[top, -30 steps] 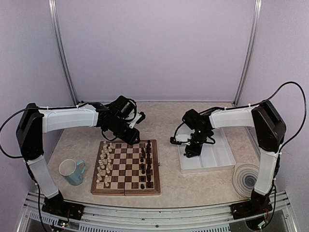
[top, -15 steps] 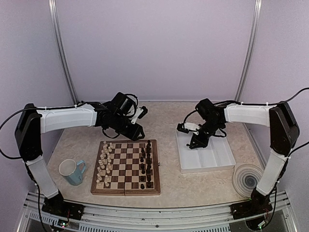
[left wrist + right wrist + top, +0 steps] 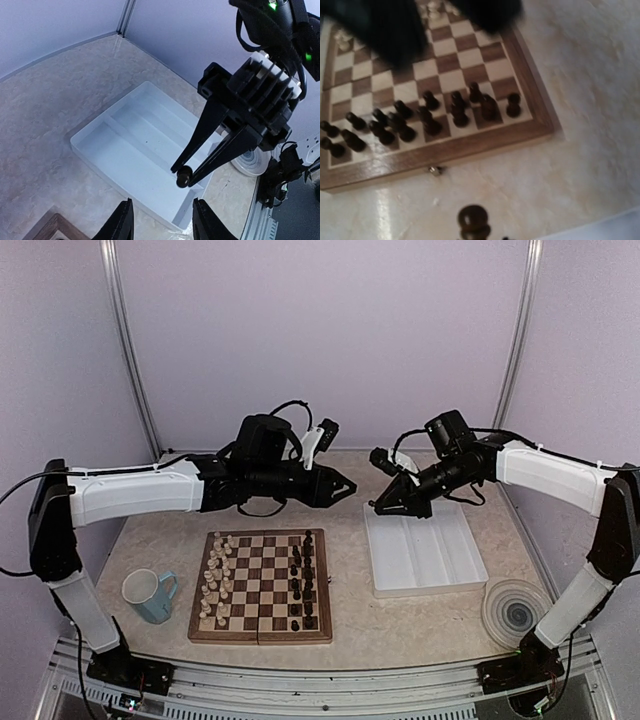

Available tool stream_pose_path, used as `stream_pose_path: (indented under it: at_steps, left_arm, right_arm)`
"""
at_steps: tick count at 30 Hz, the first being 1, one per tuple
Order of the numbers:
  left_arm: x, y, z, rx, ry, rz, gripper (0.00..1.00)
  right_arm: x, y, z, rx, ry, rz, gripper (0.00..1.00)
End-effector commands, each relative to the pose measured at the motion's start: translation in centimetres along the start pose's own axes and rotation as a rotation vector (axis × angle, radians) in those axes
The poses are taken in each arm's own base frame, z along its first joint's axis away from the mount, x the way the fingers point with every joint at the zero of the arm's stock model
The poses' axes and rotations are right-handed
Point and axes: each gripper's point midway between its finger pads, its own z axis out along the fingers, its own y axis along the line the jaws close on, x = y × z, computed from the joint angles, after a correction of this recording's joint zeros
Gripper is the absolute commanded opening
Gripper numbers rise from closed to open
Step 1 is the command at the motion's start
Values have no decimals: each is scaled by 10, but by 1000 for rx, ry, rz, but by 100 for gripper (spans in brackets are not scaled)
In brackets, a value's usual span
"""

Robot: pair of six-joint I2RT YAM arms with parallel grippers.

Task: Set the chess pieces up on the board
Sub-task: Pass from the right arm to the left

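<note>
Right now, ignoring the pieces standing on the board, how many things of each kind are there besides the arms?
Chessboard: 1
Blue mug: 1
White tray: 1
Round disc: 1
Dark chess piece in the right fingers: 1
Total: 5

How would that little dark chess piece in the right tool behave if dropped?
The chess piece looks rigid and tiny, so probably light. The right tool pinches it by the very tips, so it might slip. With its rounded head, it would likely roll.
</note>
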Motion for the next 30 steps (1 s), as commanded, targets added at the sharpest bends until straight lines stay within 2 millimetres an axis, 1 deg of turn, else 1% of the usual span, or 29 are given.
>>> stream_pose_path:
  at_steps: [1, 4, 8, 14, 16, 26, 30]
  left_arm:
    - [-20, -20, 18, 130, -75, -90, 41]
    - [-13, -23, 29, 171, -55, -123, 41]
    - [-10, -27, 37, 204, -33, -141, 40]
    - [-2, -35, 46, 241, 8, -147, 36]
    - [3, -37, 50, 250, 27, -150, 34]
    - [18, -34, 56, 244, 82, -160, 23]
    - [20, -32, 57, 238, 92, -161, 16]
  right_arm:
    - [-20, 10, -6, -45, -81, -42, 12]
    - [-23, 12, -8, -50, -94, -51, 13]
    - [-23, 15, -9, -55, -102, -55, 13]
    - [-23, 13, -8, -51, -102, -51, 13]
    - [-22, 12, -7, -50, -102, -51, 13]
    - [-19, 7, -5, -25, -92, -51, 13]
    - [-18, 6, -3, -25, -91, -49, 13]
